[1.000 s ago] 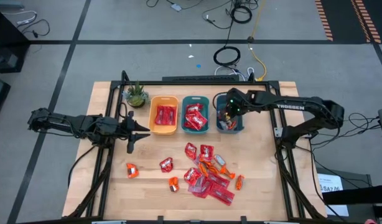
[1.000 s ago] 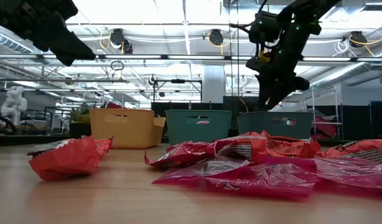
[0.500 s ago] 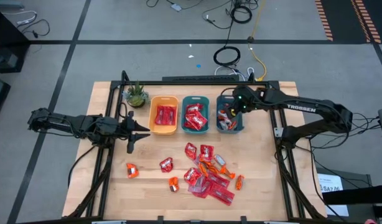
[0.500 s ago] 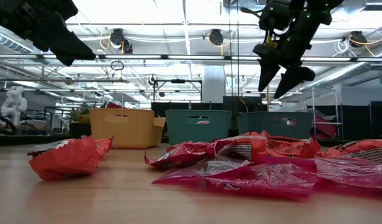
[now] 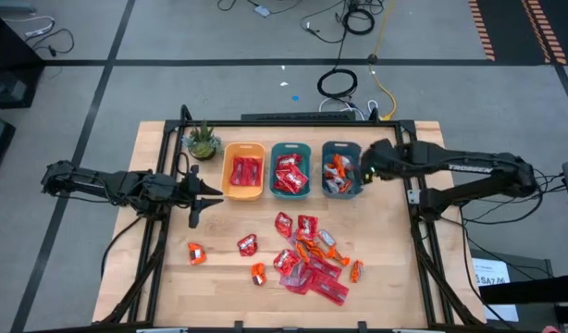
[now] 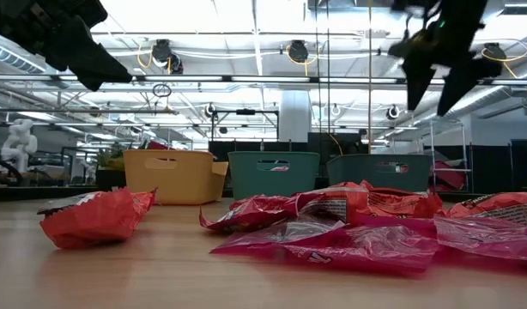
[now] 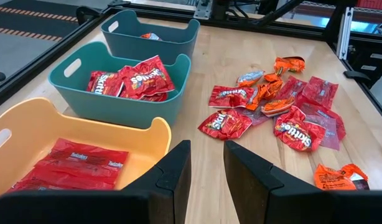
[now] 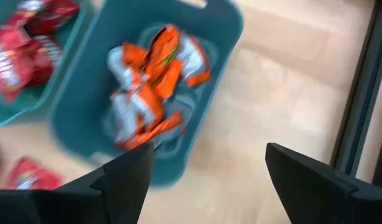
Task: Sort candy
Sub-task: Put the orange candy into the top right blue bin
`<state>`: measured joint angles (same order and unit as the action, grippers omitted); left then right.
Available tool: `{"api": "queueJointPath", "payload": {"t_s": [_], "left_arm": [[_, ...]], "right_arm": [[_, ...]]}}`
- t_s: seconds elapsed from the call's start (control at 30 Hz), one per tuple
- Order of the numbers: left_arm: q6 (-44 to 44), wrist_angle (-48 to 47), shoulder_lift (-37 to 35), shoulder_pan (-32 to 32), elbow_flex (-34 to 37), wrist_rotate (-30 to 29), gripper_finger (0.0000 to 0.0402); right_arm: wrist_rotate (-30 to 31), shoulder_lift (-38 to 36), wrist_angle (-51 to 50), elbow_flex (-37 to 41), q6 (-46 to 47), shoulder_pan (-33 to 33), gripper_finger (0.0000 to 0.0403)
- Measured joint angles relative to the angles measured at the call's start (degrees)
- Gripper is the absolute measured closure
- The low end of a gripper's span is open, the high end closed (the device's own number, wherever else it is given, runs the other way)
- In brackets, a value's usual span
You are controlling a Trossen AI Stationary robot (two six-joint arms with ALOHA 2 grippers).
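Candy loose mid-table, right gripper fingers spread wide, empty, beside rightmost teal bin, left gripper nearly closed, empty, parked left

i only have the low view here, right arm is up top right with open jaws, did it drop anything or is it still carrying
Observer: Nothing between the jaws; the right gripper is empty, beside the right teal bin.
Operator: whats in that bin, i just see its front
Observer: Orange wrapped pieces, piled inside.
Operator: and the other two
Observer: Red squarish packets in the middle teal bin, longer flat packets in the yellow bin.
Operator: left arm?
Observer: The left gripper waits left of the yellow bin, holding nothing.
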<state>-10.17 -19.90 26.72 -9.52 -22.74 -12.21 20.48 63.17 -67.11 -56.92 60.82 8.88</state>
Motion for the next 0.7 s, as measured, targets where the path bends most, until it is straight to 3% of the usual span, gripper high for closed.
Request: {"api": "queueJointPath", "payload": {"t_s": [0.17,0.37,0.53,0.7], "left_arm": [[0.0,0.0,0.0,0.0,0.0,0.0,0.0297],[0.0,0.0,0.0,0.0,0.0,0.0,0.0297],[0.0,0.0,0.0,0.0,0.0,0.0,0.0297],[0.0,-0.1,0.0,0.0,0.0,0.0,0.0297]], "right_arm": [[0.4,-0.9,-7.3,-3.4,17.4,-13.3,0.0103],[-3.9,4.5,-15.1,-6.2,40.0,-29.8,0.0104],[-7.6,10.6,-12.4,-6.5,55.9,-40.8,0.0104],[-10.2,16.9,-3.6,-6.5,67.1,-48.4,0.0104]]}}
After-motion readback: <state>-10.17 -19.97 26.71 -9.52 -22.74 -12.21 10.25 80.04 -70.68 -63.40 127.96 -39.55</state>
